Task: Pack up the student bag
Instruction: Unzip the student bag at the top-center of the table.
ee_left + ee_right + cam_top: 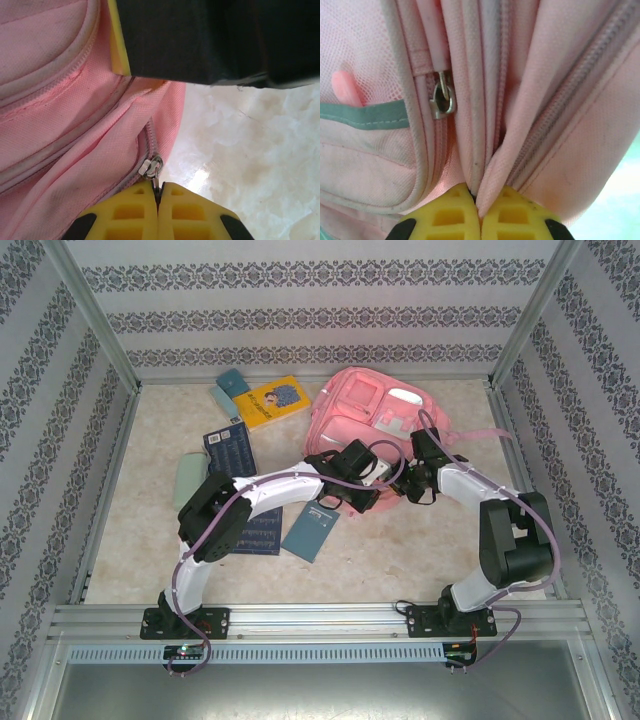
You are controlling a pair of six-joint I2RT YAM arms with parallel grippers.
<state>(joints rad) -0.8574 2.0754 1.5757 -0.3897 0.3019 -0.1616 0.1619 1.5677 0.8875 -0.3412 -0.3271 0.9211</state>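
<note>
**Two-arm bench, top and wrist views.** *Lettering:* the yellow book [272,400] bears a dark cover drawing and some print, and the dark blue book [230,450] bears rows of pale marks, all too small to read. *Surface and room:* a cream, marble-patterned table [140,540] sits inside an aluminium frame [300,618], walled by pale panels [300,300] with grey ornamental bands. The student bag [385,415] lies flat at the far centre-right of the table, front pockets up, with a strap trailing to the right.

*From above:* loose items lie to the left of the bag and on its near side. They include a small teal item [232,381], a pale green item [190,480], a teal notebook [312,530] and a second dark book [262,532] partly under the left arm. Both arms reach in to the bag's near edge.

*Left wrist view:* the left gripper [158,192] has its yellow fingers pressed together. It pinches the pull tab of a metal zip slider [151,167] at the bag's edge, with bare table just beside it.

*Right wrist view:* the right gripper [479,200], fingers likewise pressed together, nips a fold of the bag's pink fabric beside a zip track. A second slider [441,100] hangs just to the left, next to a mesh pocket [365,75] with grey-green trim
</note>
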